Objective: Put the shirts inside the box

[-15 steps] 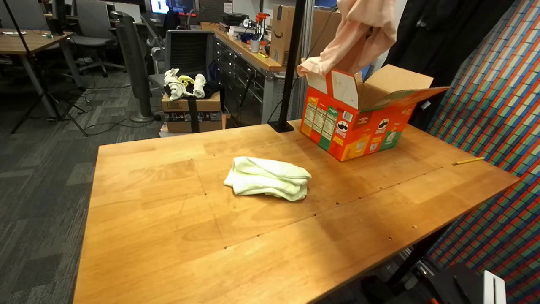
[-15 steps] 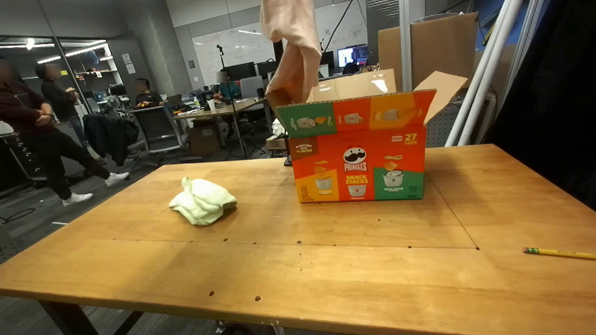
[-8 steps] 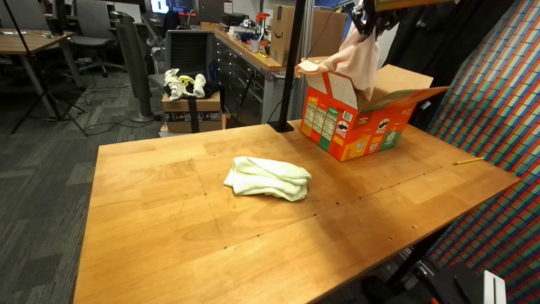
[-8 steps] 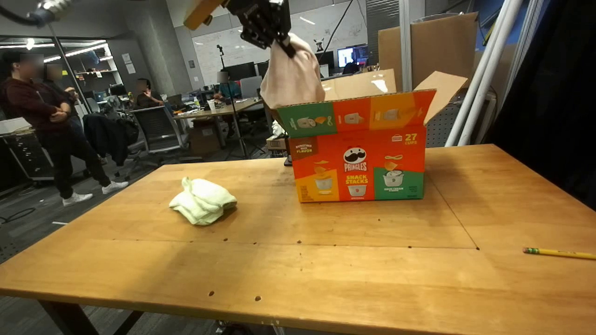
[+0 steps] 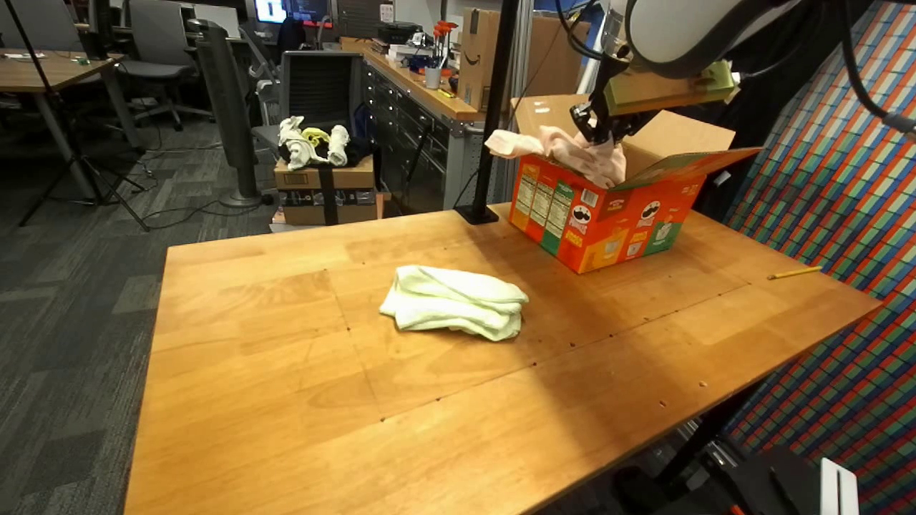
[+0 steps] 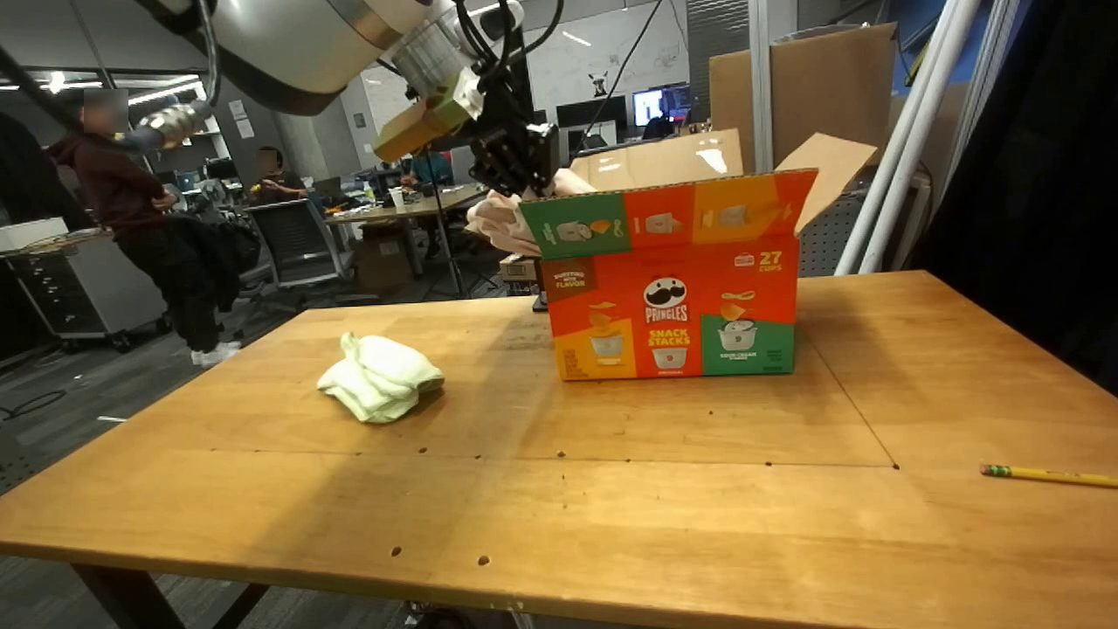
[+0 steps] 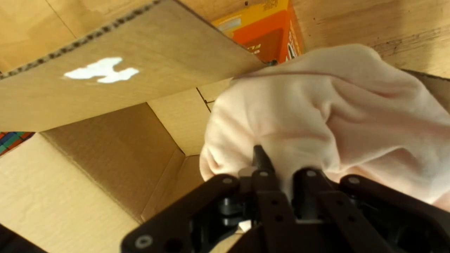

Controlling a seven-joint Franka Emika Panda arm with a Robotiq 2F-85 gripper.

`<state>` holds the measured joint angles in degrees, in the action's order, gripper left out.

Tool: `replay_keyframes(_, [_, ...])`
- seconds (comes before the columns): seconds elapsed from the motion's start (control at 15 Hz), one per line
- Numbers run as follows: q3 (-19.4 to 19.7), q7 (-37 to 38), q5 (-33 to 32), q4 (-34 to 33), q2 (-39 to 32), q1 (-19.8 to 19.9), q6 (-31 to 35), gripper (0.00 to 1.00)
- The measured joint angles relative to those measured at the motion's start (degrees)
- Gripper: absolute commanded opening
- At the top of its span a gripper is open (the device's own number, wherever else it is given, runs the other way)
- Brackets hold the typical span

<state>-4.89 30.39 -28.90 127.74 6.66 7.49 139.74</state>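
The orange Pringles box [image 5: 630,222] stands on the table with its flaps open; it also shows in an exterior view [image 6: 668,301] and the wrist view [image 7: 116,147]. My gripper [image 5: 603,136] is at the box opening, pointing down, its fingers close together on the pink shirt [image 5: 572,151]. In the wrist view, pink cloth [image 7: 288,105] lies between and around the fingers [image 7: 281,168]; one fingertip is hidden. The shirt bunches over a side flap, with one end hanging outside the box [image 6: 502,223]. A pale green shirt [image 5: 454,300] lies folded on the table, also in an exterior view [image 6: 380,380].
A black post [image 5: 494,107] rises at the table edge beside the box. Raised cardboard flaps [image 7: 123,66] surround the opening. A yellow pencil [image 5: 794,273] lies on the table [image 5: 286,400]. More clothes [image 5: 315,143] sit on a carton off the table.
My gripper has come down into view with the pink shirt, from above the box to its opening. The shirt has gone from hanging to bunched on the flap. The green shirt has not moved.
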Motion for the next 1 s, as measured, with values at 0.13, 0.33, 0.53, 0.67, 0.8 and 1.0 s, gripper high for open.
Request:
replay_keyframes(0.13, [0.02, 0.0, 0.0, 0.0, -0.08, 0.0, 0.09, 0.11])
replay_keyframes(0.33, [0.02, 0.0, 0.0, 0.0, -0.08, 0.0, 0.13, 0.11])
replay_keyframes(0.53, [0.02, 0.0, 0.0, 0.0, -0.08, 0.0, 0.15, 0.11])
replay_keyframes(0.67, [0.02, 0.0, 0.0, 0.0, -0.08, 0.0, 0.15, 0.11])
replay_keyframes(0.8, [0.02, 0.0, 0.0, 0.0, -0.08, 0.0, 0.15, 0.36])
replay_keyframes(1.0, [0.03, -0.01, -0.02, 0.22, -0.12, -0.14, 0.02, 0.51])
